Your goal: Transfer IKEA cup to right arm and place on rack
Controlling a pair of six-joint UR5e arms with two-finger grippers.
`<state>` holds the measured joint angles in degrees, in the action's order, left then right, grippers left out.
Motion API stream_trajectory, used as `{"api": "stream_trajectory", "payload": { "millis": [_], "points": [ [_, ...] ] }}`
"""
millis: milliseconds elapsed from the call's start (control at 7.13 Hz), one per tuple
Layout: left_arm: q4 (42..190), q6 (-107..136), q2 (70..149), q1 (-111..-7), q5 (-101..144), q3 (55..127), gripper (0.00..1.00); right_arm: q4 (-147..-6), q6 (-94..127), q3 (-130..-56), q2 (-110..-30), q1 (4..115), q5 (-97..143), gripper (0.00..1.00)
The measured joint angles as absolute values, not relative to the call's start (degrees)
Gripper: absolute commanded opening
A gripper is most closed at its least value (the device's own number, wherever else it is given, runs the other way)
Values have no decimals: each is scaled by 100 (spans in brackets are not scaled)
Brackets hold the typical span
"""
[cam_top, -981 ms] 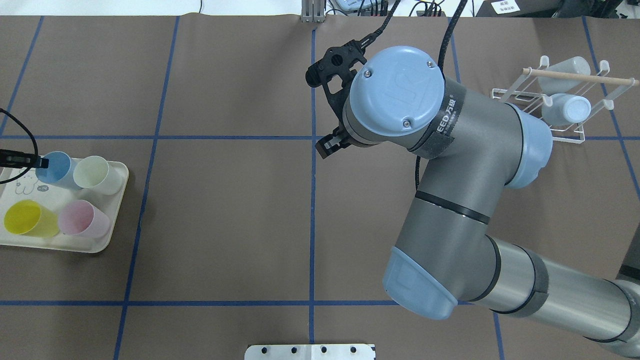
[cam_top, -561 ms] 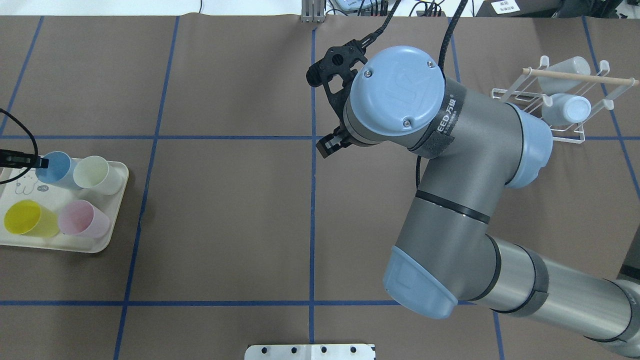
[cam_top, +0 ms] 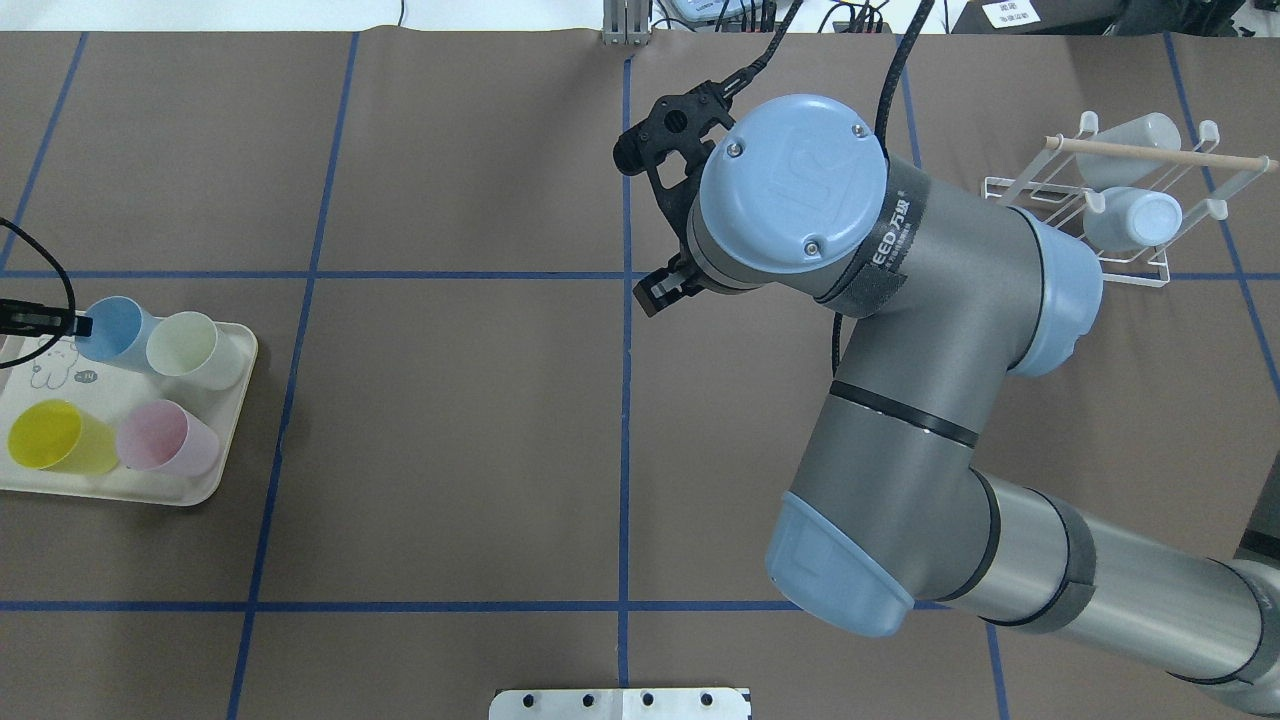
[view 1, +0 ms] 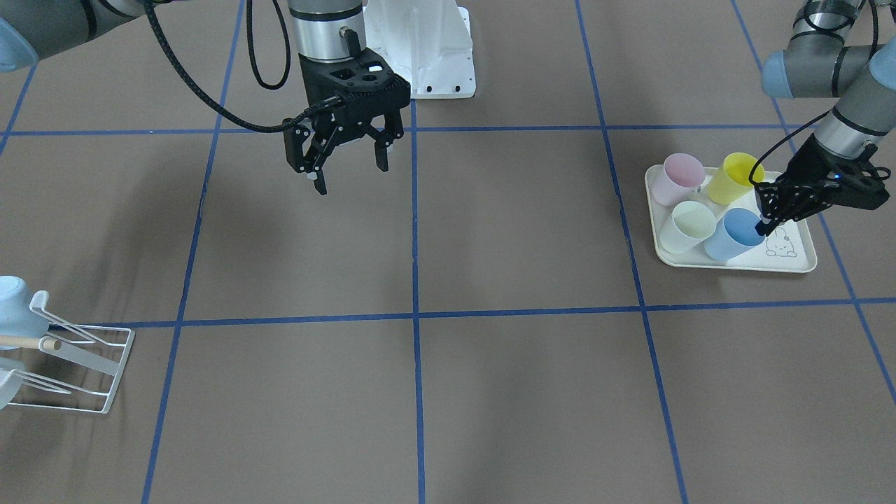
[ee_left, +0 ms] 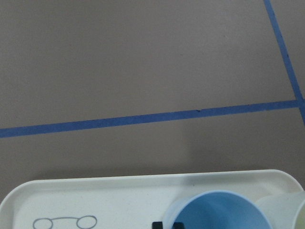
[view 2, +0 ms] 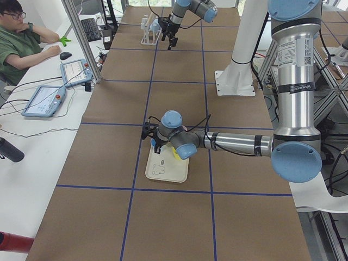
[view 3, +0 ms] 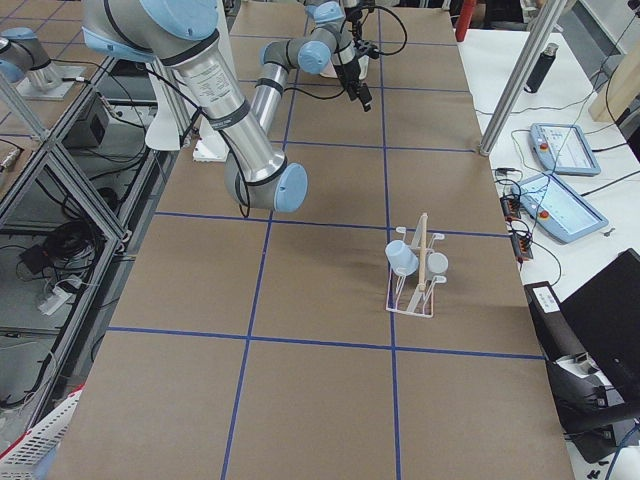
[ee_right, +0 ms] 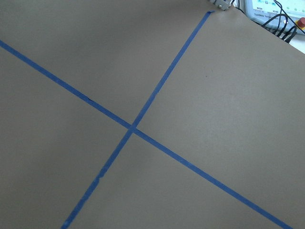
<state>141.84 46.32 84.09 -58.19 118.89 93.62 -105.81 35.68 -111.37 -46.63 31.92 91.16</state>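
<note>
The blue cup (view 1: 735,236) stands at the middle of a long edge of the cream rabbit-printed tray (view 1: 735,264). My left gripper (view 1: 761,226) is shut on its rim, one finger inside and one outside; the cup also shows in the overhead view (cam_top: 118,330) and the left wrist view (ee_left: 224,212). My right gripper (view 1: 348,171) is open and empty, held above the table's middle near the blue tape cross. The white wire rack (cam_top: 1120,260) with its wooden rod (cam_top: 1160,152) stands at the far right, away from both grippers.
A pale green cup (cam_top: 188,345), a yellow cup (cam_top: 48,435) and a pink cup (cam_top: 160,440) share the tray. A pale blue cup (cam_top: 1135,218) and a whitish one (cam_top: 1135,135) hang on the rack. An operator (view 2: 22,38) sits beside the table.
The blue cup has shifted slightly as my left gripper closed, away from the tray's rabbit print. The right arm has hardly moved.
</note>
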Motion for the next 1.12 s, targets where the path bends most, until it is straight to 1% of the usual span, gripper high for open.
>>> {"api": "stream_trajectory", "payload": {
  "millis": [280, 701, 1122],
  "points": [
    [14176, 4632, 8406, -5915, 11903, 9425, 0, -10575, 3570, -11122, -4661, 3191, 9107, 99],
    [14150, 4634, 8459, -6419, 12029, 9485, 0, -10429, 3575, -11108, -4659, 3189, 8923, 99],
    [14126, 4923, 8784, -6570, 12597, 9609, 0, -9790, 3354, -10756, -4559, 3290, 8935, 98]
  ]
}}
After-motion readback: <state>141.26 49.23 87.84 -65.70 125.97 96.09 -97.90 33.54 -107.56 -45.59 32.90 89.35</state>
